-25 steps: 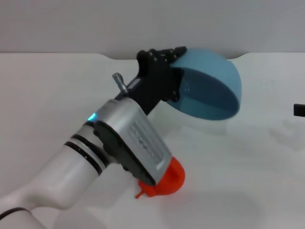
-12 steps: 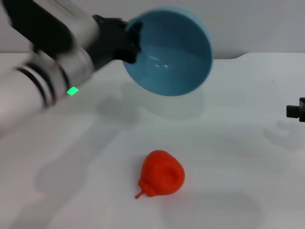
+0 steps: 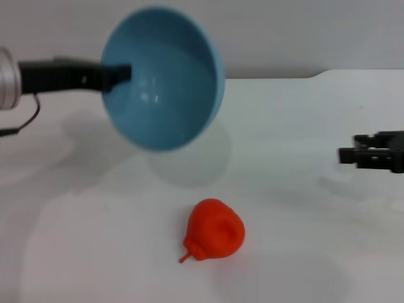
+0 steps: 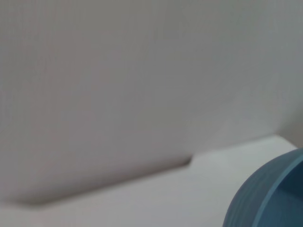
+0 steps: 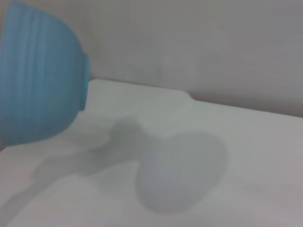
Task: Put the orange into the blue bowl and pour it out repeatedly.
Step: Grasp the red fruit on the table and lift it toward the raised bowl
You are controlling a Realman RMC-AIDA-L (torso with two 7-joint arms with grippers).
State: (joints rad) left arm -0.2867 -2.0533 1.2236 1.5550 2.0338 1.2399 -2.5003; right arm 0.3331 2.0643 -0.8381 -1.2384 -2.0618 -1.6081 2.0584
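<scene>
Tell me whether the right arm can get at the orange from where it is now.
Probably yes. The right gripper hangs at the table's right edge, and only bare table lies between it and the orange. The bowl is held up on the left.

Backdrop as I see it from the head camera: one smooth white table point(image 3: 284, 126), matte, filling most of the view, its far edge stepped by a shallow notch. Behind it, one plain grey wall point(image 3: 303, 31), unmarked. Light soft and diffuse; faint grey shadows lie on the tabletop.
</scene>
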